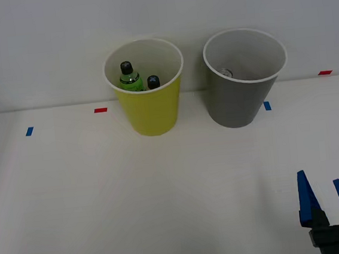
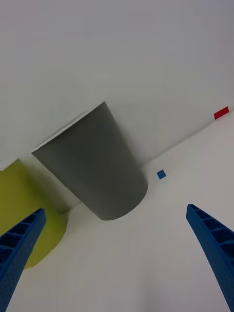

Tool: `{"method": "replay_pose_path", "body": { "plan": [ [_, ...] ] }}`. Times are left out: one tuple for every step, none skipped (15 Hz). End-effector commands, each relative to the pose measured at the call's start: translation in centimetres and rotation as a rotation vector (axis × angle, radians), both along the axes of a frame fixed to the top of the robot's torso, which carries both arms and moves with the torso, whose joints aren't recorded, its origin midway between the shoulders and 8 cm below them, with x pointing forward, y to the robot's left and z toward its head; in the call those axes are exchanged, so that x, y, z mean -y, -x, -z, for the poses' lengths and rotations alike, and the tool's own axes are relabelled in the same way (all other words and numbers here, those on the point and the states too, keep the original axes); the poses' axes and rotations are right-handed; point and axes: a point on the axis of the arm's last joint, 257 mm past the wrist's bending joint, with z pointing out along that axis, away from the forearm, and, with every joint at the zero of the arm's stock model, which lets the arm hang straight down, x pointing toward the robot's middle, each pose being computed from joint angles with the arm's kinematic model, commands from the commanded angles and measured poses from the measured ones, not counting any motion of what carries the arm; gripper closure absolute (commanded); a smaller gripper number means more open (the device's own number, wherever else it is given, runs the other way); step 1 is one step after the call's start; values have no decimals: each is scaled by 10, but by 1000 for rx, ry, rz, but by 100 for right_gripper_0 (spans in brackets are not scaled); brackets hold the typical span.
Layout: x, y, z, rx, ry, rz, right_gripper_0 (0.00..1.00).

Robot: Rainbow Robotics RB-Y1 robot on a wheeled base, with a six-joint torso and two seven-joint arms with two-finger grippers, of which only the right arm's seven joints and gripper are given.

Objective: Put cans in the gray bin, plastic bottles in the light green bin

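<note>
White table (image 1: 104, 199) carries everything. Tall round tapered yellow-green plastic bin (image 1: 151, 107), white inside, stands upright at the far edge, near the wall. Tall round tapered gray plastic bin (image 1: 238, 96) of the same shape stands upright just beside it, toward the robot's right; the two are apart, not touching. Right gripper (image 1: 327, 193) hovers well above the near right corner of the table, well apart from both bins, its blue ribbed fingers (image 2: 214, 248) spread with nothing between them. Two small black-capped plastic bottles lie inside the yellow-green bin: bright green one (image 1: 129, 77), darker one (image 1: 153, 82) next to it. Silver top of a slim drink can (image 1: 227, 72) shows deep inside the gray bin. Small red (image 1: 100, 110) and blue tape marks (image 1: 29, 131) dot the table.
</note>
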Motion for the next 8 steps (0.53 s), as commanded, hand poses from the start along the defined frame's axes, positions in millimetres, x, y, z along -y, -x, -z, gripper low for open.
{"method": "replay_pose_path", "body": {
  "plan": [
    [-13,1,3,-6,-36,-24,0],
    [-15,2,6,-11,-50,-29,0],
    [-17,2,10,-9,-68,-38,0],
    [-19,4,15,6,-79,-50,0],
    [-21,7,20,33,-83,-68,0],
    [-23,8,22,47,-73,-78,0],
    [-27,9,24,50,-36,-96,0],
    [-33,9,22,52,35,-120,0]
  ]
}}
